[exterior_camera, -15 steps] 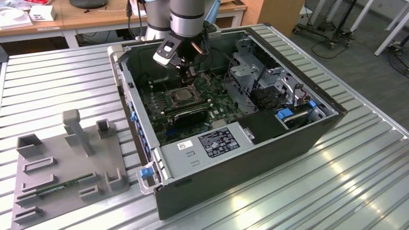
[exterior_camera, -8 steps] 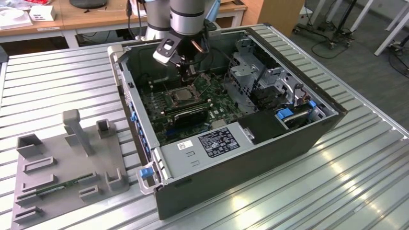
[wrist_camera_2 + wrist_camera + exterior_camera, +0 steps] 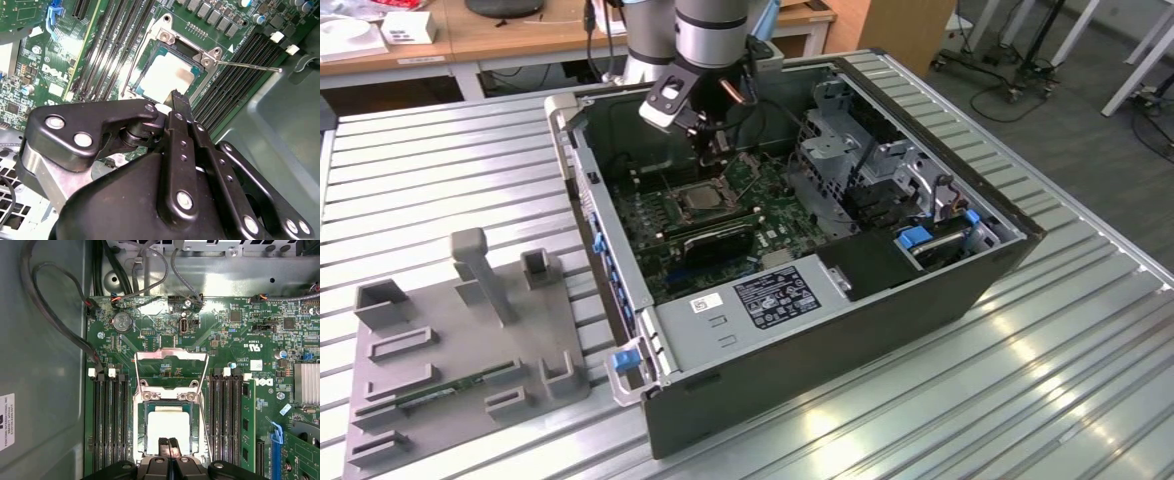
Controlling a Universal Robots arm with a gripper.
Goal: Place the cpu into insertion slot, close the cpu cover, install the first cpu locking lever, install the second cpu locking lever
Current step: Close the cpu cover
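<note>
The cpu [image 3: 168,426] [image 3: 167,75], a pale square chip, lies flat in the insertion slot [image 3: 142,432] [image 3: 700,198] on the green motherboard inside the open computer case. The cpu cover [image 3: 171,357] stands swung open behind the slot, with the board showing through its cut-out. Two thin wire locking levers [image 3: 206,390] [image 3: 247,66] are raised free beside the socket. My gripper [image 3: 168,442] [image 3: 176,96] [image 3: 711,150] is shut, its thin black fingertips pressed together over the cpu's near edge. Nothing shows between them, and I cannot tell whether they touch the chip.
Long black memory slots [image 3: 107,425] [image 3: 227,420] flank the socket. Cables [image 3: 60,315] run along the case wall. A metal drive cage [image 3: 841,150] and the labelled power supply [image 3: 754,295] crowd the case. A grey fixture tray [image 3: 454,340] sits on the ribbed table at the exterior view's left.
</note>
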